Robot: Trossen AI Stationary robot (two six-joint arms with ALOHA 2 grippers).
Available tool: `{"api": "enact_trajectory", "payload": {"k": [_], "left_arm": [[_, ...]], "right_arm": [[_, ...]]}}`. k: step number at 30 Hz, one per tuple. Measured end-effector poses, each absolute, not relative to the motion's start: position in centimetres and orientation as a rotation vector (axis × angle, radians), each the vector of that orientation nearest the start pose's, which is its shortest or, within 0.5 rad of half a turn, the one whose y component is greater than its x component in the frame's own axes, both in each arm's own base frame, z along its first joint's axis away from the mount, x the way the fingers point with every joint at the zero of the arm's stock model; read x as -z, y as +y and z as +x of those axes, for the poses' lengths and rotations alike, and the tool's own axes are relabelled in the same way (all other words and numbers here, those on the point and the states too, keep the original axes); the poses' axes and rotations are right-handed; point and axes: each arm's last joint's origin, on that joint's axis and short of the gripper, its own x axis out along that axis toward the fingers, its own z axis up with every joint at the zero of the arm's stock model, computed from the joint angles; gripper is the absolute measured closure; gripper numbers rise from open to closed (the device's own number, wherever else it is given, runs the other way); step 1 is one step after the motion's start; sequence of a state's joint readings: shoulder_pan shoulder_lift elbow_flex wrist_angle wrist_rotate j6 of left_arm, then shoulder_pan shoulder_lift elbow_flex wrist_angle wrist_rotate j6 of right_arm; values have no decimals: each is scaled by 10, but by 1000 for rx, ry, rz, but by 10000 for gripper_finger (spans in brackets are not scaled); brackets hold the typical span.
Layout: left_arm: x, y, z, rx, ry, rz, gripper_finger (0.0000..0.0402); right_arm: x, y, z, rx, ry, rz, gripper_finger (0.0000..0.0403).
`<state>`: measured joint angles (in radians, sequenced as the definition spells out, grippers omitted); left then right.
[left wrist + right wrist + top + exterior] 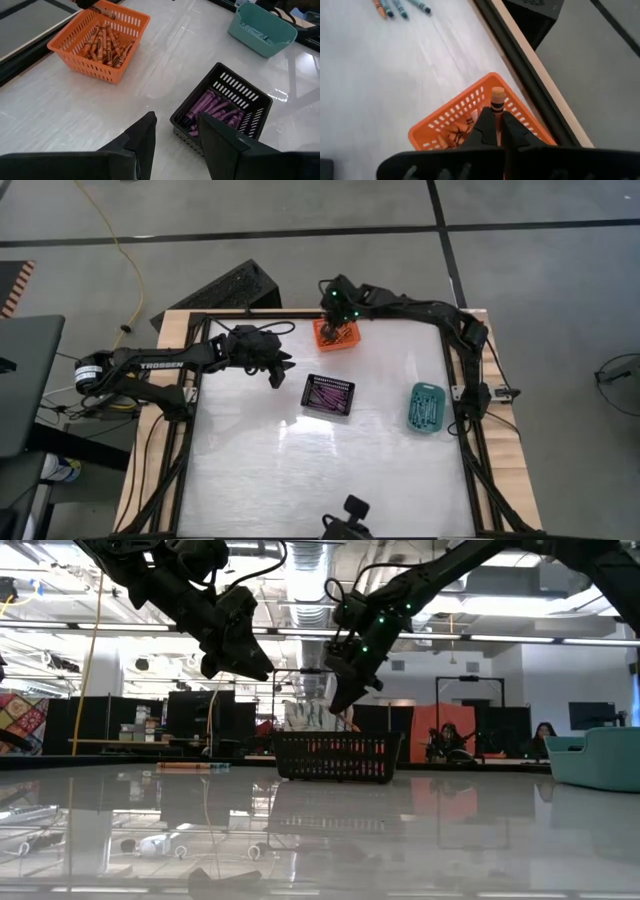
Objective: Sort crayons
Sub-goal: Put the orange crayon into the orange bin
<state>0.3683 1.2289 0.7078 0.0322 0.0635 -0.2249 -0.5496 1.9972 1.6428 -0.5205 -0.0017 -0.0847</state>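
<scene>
My right gripper (497,122) is shut on an orange crayon (497,100) above the orange basket (445,125), which holds several orange crayons (102,42) at the table's far edge (335,336). My left gripper (175,135) is open and empty, in the air beside the black basket (222,107) of purple crayons (210,107); in the high view it is left of that basket (280,370). A few loose crayons (400,7), orange and teal, lie flat on the table. The teal basket (427,407) stands at the right. My right gripper pinches the orange crayon between its two fingers, on the shaft (497,112) below its black-banded end. The crayon lies along the fingers, and its flat end (497,93) sticks out past the fingertips. It is lifted clear, over the orange basket.
The black basket (328,394) stands mid-table and the teal basket (262,25) near the right edge. A black frame rail and wooden border (530,75) run just beyond the orange basket. Bare table lies toward the near edge (320,470).
</scene>
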Motion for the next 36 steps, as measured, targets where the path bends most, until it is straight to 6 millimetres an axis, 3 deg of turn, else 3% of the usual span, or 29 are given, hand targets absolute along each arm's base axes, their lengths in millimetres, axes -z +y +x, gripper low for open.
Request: {"api": "enact_trajectory", "payload": {"k": [16, 28, 36], "left_arm": [[-237, 92, 242, -352, 445, -324, 270], [-237, 91, 242, -351, 445, -324, 270], [-237, 91, 242, -351, 445, -324, 270]], "right_arm": [[-237, -226, 374, 375, 966, 5, 403], [-237, -228, 374, 338, 1023, -207, 403], [-234, -226, 373, 273, 1045, -207, 403]]}}
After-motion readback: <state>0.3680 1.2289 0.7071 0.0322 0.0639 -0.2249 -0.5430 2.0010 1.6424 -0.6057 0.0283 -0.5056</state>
